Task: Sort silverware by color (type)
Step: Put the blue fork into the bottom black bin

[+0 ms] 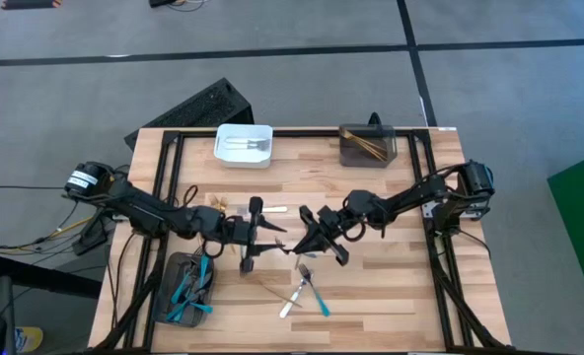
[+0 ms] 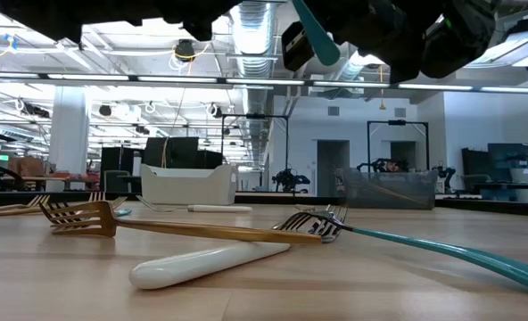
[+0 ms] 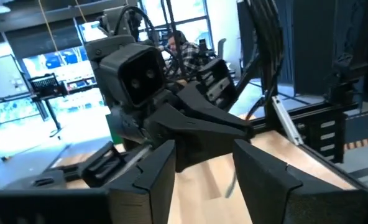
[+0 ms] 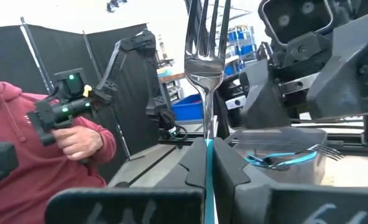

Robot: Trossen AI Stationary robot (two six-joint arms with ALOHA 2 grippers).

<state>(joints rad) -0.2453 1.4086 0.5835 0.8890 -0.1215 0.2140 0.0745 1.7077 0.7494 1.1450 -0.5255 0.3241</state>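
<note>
Wood-slat table [image 1: 391, 296] on a black frame, grey floor around it; low view looks across to a big lab hall w/ ceiling ducts.

Both arms meet near table centre. Right gripper [image 1: 314, 237] is clamped narrow on a blue-handled fork [image 4: 207, 68]; in right wrist view the teal handle sits pinched between the fingers [image 4: 234, 177] and the silver tines point up and away. Low view shows the same teal handle tilted overhead, off the table. Left gripper [image 1: 255, 245] is just beside it at 9 o'clock, fingers [image 3: 150, 180] spread w/ the fork's handle seen between them; left wrist view looks straight at the other arm's wrist camera.

Silverware positions (high view, from table centre):
- loose pile at 5 o'clock: teal-handled fork [image 1: 317, 294], white-handled piece [image 1: 294, 299], gold fork [image 2: 175, 227] crossing them.
- white-handled piece [image 1: 272, 209] at 11 o'clock, near left arm.
- white bin [image 1: 245, 145] at 11 o'clock, far edge, holds silver pcs.
- dark grey bin [image 1: 368, 146] at 1 o'clock, far edge, holds gold pcs.
- grey bin [image 1: 186, 288] at 8 o'clock, near edge, holds blue-handled pcs.

Person in red hoodie [image 4: 22, 155] shows beyond the table in right wrist view, hand on a dark device w/ green light [image 4: 63, 112].
</note>
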